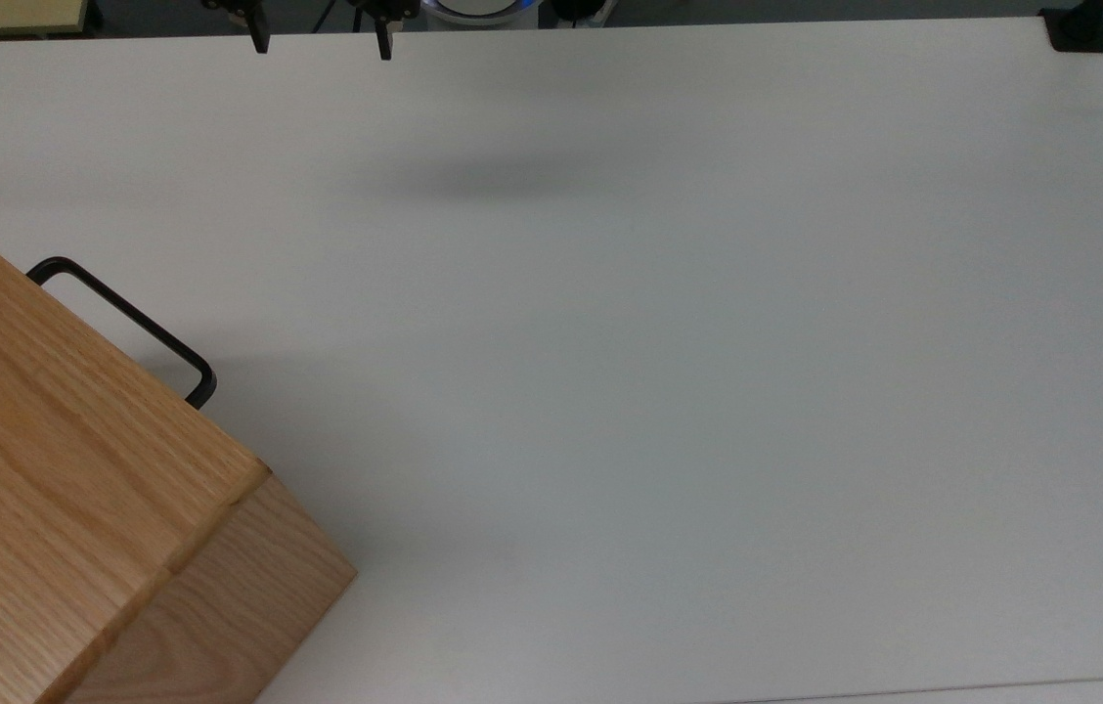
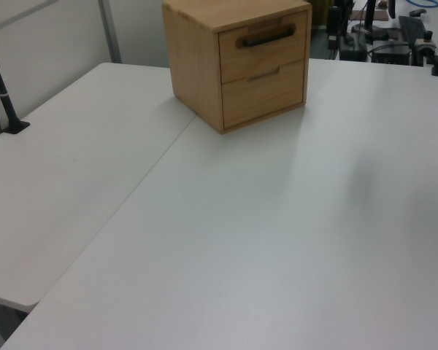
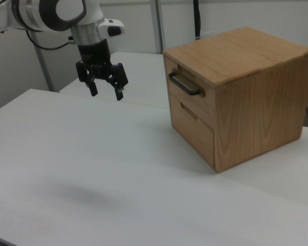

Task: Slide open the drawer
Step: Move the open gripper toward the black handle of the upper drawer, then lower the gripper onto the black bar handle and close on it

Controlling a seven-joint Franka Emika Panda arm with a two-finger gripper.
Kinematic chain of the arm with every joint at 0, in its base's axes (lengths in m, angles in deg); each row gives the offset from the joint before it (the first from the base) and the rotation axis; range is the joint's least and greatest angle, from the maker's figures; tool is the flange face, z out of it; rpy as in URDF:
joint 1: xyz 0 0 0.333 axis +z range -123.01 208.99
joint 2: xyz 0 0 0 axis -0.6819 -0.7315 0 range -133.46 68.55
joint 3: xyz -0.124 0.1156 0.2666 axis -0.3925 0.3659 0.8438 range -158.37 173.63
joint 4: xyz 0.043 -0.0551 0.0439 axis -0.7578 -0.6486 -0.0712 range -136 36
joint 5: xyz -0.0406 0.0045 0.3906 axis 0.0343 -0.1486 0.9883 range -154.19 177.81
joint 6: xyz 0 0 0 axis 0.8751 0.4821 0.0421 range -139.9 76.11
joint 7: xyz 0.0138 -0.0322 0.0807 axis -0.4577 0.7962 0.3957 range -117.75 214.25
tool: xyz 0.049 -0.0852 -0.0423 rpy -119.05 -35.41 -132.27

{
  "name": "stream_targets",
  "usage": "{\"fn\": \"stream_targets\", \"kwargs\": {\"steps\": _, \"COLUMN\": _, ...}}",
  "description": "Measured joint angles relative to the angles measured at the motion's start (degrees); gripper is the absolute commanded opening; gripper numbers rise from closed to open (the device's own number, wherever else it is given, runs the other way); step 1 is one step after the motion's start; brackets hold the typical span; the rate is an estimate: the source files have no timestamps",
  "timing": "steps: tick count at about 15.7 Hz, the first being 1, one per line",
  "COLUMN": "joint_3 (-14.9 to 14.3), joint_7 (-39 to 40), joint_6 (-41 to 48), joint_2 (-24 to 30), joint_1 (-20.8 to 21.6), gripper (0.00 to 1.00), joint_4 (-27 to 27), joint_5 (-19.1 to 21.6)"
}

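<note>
The drawer (image 3: 187, 97) is the upper one of two in a light oak cabinet (image 3: 246, 92), and its front sits flush with the cabinet face. A long black bar handle (image 3: 185, 84) runs across it, and the handle (image 1: 126, 318) sticks out past the cabinet top (image 1: 43, 460) in the top view. The left view shows the drawer front (image 2: 264, 49) with its handle (image 2: 267, 36). My gripper (image 3: 106, 94) hangs open and empty above the table, well off to the right view's left of the handle. Its fingertips (image 1: 261, 41) poke in at the top view's upper edge.
The white table (image 1: 659, 342) stretches wide in front of the cabinet. A second drawer (image 3: 191, 124) with a small recessed pull sits below the first. A black clamp (image 1: 1080, 27) is at the top view's far right corner. A black post (image 2: 4, 95) stands on the adjoining table.
</note>
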State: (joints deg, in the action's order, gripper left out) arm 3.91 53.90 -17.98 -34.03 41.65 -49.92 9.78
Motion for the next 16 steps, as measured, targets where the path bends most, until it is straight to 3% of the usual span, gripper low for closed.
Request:
{"fn": "stream_targets", "kwargs": {"steps": 5, "joint_3": -0.1, "joint_7": 11.9, "joint_6": -8.1, "joint_2": -1.3, "joint_1": -0.2, "gripper": 1.00, "joint_4": -0.1, "joint_5": -0.5}}
{"fn": "stream_targets", "kwargs": {"steps": 10, "joint_3": -0.1, "joint_7": 27.5, "joint_6": -17.1, "joint_2": -3.7, "joint_1": -1.3, "gripper": 1.00, "joint_4": -0.3, "joint_5": -4.4}}
{"fn": "stream_targets", "kwargs": {"steps": 16, "joint_3": -0.8, "joint_7": 33.2, "joint_6": -30.9, "joint_2": -7.6, "joint_1": -2.2, "gripper": 1.00, "joint_4": -0.4, "joint_5": -7.0}}
